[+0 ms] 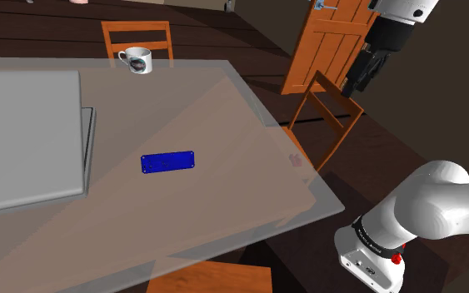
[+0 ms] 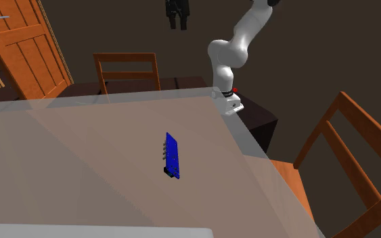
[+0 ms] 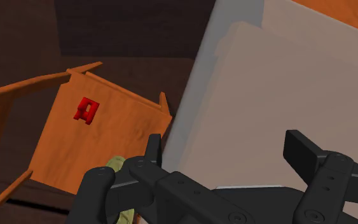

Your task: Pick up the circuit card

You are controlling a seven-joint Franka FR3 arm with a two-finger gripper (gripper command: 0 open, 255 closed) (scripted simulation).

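Note:
The circuit card [image 1: 167, 161] is a small blue rectangular board standing on its long edge near the middle of the grey table [image 1: 249, 191]. In the second exterior view the card [image 2: 172, 155] stands lengthwise, with small dark parts along one edge. My black gripper [image 1: 362, 76] hangs high in the air past the table's edge at the shoulder view's right, far from the card. It is also at the top of the second exterior view [image 2: 177, 13]. In the wrist view the gripper [image 3: 228, 153] is open, with nothing between its fingers, above a chair seat and the table's edge.
A white mug [image 1: 136, 60] stands at the table's far side. A large grey box [image 1: 24, 137] fills the shoulder view's left. Wooden chairs [image 1: 328, 112] [image 2: 128, 67] [image 2: 348, 155] ring the table. A small red object [image 3: 86, 109] lies on a chair seat. An orange door [image 1: 328, 33] stands behind.

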